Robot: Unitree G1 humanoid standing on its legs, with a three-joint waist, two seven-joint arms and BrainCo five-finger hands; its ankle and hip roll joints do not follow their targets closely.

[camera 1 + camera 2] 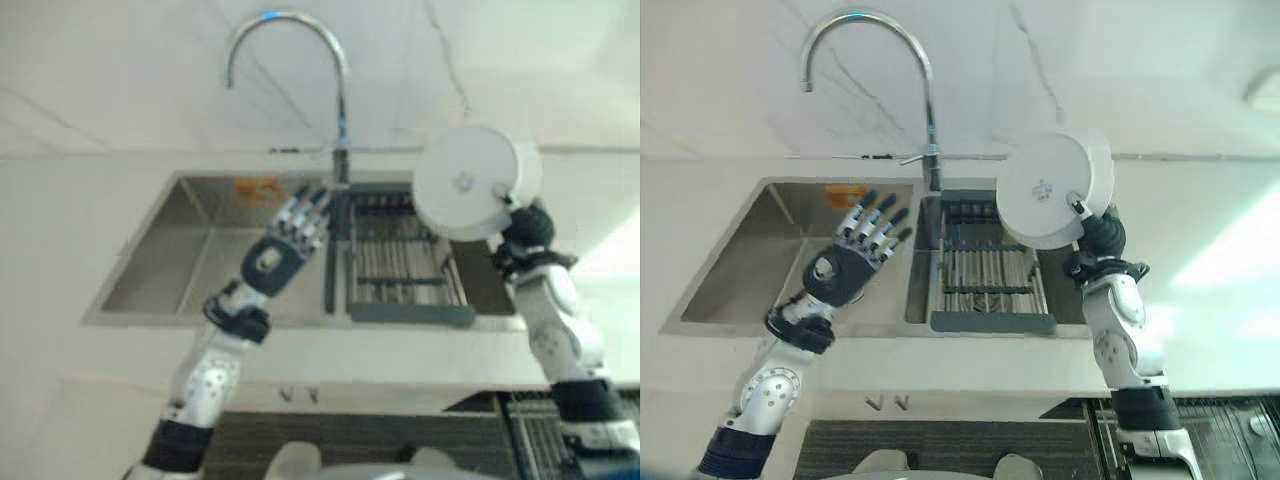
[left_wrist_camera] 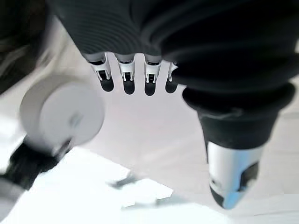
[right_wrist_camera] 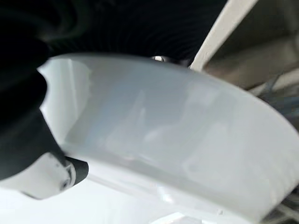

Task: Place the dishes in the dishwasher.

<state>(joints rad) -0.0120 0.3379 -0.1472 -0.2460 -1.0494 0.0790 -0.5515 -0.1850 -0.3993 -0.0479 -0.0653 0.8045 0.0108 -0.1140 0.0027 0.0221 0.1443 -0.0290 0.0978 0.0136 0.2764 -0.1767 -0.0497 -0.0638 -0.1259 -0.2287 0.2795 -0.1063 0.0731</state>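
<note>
Gripping a white bowl above the sink, right hand; left hand fingers spread wide

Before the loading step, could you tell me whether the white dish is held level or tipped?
Tipped. The right hand holds the white dish up on edge above the rack, its round base facing the head camera.

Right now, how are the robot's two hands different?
The right hand is curled round a white dish and holds it up on edge over the drying rack, while the left hand holds nothing. The left hand's fingers are straight and spread above the sink; the right hand's are mostly hidden behind the dish. Both are raised over the counter.
</note>
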